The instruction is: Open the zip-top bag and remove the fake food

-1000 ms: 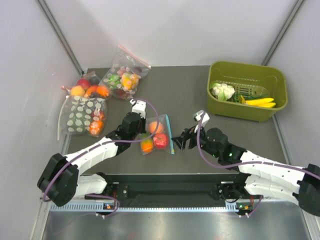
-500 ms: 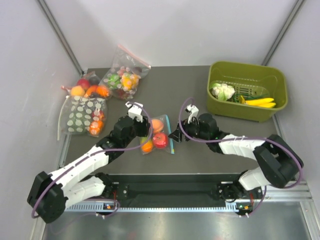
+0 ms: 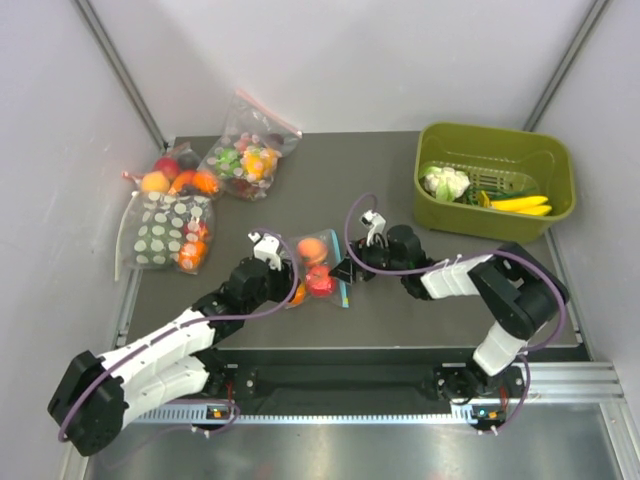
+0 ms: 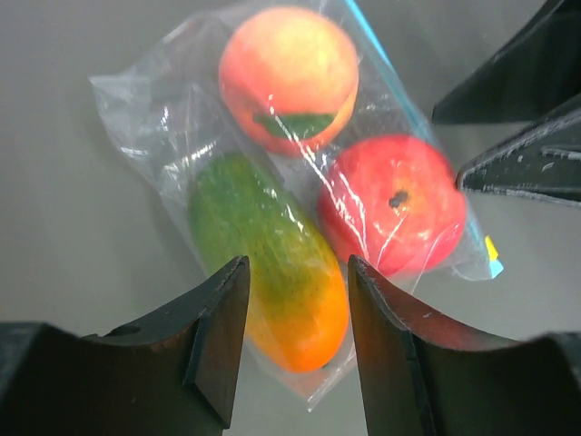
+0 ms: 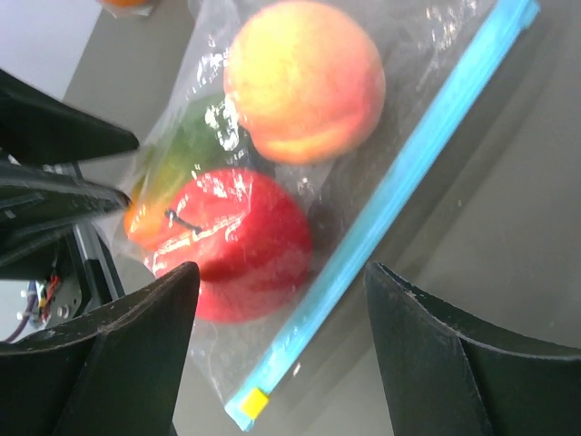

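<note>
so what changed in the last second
The left claw swung toward the near edge and now straddles the green-and-orange fruit in the zip-top bag. The right claw slid left up to the blue zip strip. Both are open, nothing grasped. The bag and green bin stayed put.

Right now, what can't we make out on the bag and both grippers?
- zip strip: sealed or parted? Right wrist view sees it flat-on; top view too small.
- left gripper: fingers straddle the green-and-orange fruit, but contact with the zip-top bag is lost to blur; from the top its wrist covers it.
- right gripper: open over the bag; height above it unreadable, fingers blurred.
</note>
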Controlling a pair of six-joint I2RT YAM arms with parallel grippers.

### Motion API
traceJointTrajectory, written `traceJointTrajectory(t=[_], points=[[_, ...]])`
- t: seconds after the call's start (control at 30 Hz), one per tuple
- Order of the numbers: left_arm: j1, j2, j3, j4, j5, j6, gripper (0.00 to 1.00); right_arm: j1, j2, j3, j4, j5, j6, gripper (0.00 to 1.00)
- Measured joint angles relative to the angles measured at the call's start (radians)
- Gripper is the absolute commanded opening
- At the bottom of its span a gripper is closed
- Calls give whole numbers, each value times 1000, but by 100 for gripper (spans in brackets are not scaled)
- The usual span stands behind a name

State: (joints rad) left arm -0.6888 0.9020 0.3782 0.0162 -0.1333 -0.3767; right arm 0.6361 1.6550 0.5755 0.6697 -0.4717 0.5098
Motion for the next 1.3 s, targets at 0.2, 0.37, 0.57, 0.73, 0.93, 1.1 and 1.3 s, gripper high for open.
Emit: traceJointTrajectory(t=[0.2, 0.37, 0.57, 0.73, 0.93, 1.1, 1.3], points=[[-4, 40, -6, 10, -5, -18, 52, 0, 61, 43, 41, -3, 6, 72], [-4, 46, -8, 15, -12, -19, 52, 0, 89, 48, 73, -3, 11, 73], [-5, 63, -8, 23, -21, -19, 52, 0, 89, 50, 72, 7, 7, 73], [-5, 64, -15, 28, -24, -19, 52, -1, 89, 66, 45, 26, -6, 76], [-5, 50, -29, 36, -24, -23, 51, -1, 89, 67, 40, 29, -13, 76], [-5, 49, -29, 35, -24, -24, 51, -1, 89, 67, 41, 29, -13, 76], [-5, 37, -32, 26, -26, -25, 51, -4, 97, 66, 50, 27, -11, 84]])
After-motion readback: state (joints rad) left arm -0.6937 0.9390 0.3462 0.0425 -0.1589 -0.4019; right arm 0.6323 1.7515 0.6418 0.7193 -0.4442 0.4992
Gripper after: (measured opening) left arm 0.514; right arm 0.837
